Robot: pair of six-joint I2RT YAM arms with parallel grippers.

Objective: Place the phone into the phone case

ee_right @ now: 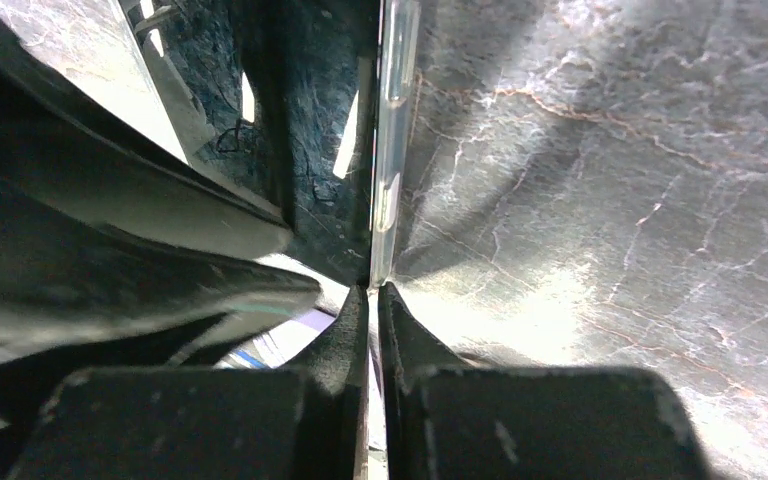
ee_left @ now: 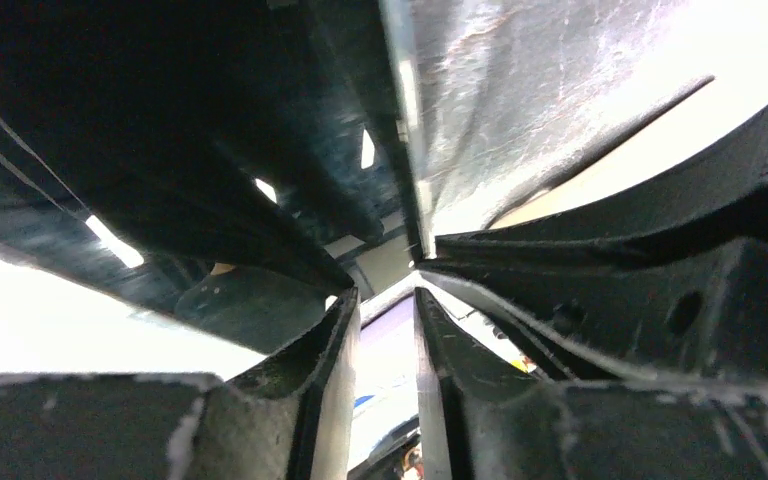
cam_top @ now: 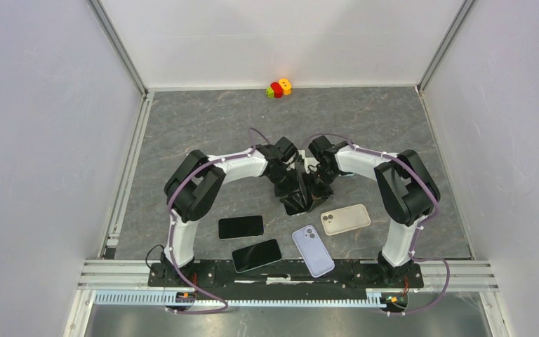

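With the right end effector (ee_right: 373, 290) clamped on the clear phone case (ee_right: 392, 150) and the left end effector (ee_left: 388, 300) slightly parted (its hold I cannot tell), both just beyond the beige handset (cam_top: 345, 219), keep the dark phone (cam_top: 299, 199) square there and seat its corners evenly.

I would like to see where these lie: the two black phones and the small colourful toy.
far black phone (cam_top: 241, 227): top view, middle of its screen.
near black phone (cam_top: 256, 255): top view, middle of its screen.
colourful toy (cam_top: 277, 89): top view, its red middle piece.
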